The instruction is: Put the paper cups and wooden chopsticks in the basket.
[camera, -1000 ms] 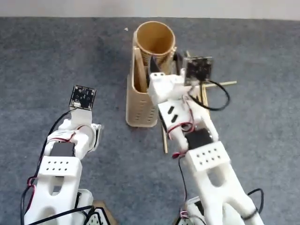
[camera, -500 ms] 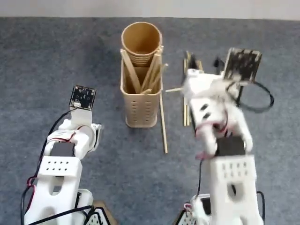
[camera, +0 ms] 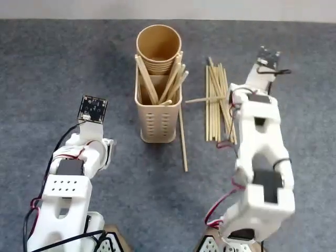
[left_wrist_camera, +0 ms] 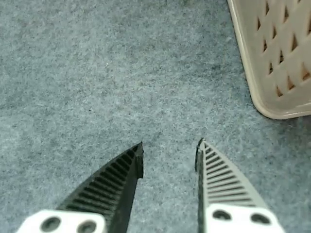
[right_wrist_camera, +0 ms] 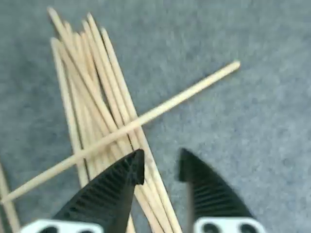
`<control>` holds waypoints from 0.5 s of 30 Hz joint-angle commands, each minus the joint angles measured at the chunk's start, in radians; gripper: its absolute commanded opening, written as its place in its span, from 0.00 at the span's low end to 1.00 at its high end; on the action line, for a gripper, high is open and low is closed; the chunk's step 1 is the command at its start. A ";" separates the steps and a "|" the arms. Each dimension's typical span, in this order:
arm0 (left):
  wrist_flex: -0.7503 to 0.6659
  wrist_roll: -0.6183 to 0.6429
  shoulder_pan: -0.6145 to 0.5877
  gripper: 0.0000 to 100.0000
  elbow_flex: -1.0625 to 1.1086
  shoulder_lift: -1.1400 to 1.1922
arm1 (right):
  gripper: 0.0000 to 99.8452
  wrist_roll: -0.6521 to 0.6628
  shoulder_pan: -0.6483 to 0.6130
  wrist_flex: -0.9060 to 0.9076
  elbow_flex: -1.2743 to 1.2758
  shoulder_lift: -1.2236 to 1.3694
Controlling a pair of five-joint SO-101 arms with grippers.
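- The basket (camera: 157,116) stands upright on the grey tabletop (camera: 63,58), in the upper middle of the high view.
- A nested stack of paper cups (camera: 158,46) sits in the basket's far end, mouths up.
- Several wooden chopsticks (camera: 169,86) lean inside the basket just in front of the cups, their tips poking above the rim.
- One single chopstick (camera: 182,137) lies flat on the tabletop along the basket's right side.
- A loose pile of chopsticks (camera: 215,107) lies right of centre, apart from the basket, with one crossing chopstick (right_wrist_camera: 146,114) lying slantwise over the others.
- The left end effector (left_wrist_camera: 170,143) hangs over bare tabletop near the basket's corner, its jaws moderately parted and gripping nothing.
- The right end effector (right_wrist_camera: 161,151) is right above the loose pile, its jaws a narrow gap apart with no chopstick between them.
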 commanded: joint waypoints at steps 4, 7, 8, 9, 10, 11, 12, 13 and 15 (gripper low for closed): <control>-0.015 0.002 0.015 0.20 -0.004 -0.018 | 0.41 -0.193 -0.030 0.197 -0.228 0.088; -0.015 0.002 0.015 0.20 -0.004 -0.018 | 0.42 -0.242 -0.044 0.194 -0.285 0.140; -0.015 0.002 0.015 0.20 -0.004 -0.018 | 0.42 -0.259 -0.044 0.194 -0.315 0.160; -0.015 0.002 0.015 0.20 -0.004 -0.018 | 0.42 -0.276 -0.044 0.194 -0.346 0.183; -0.015 0.002 0.015 0.20 -0.004 -0.018 | 0.42 -0.292 -0.044 0.194 -0.375 0.205; -0.015 0.002 0.015 0.20 -0.004 -0.018 | 0.42 -0.304 -0.042 0.194 -0.404 0.229; -0.015 0.002 0.015 0.20 -0.004 -0.018 | 0.42 -0.315 -0.042 0.194 -0.433 0.254; -0.015 0.002 0.015 0.20 -0.004 -0.018 | 0.42 -0.325 -0.042 0.194 -0.464 0.282; -0.015 0.002 0.015 0.20 -0.004 -0.018 | 0.41 -0.334 -0.044 0.194 -0.526 0.340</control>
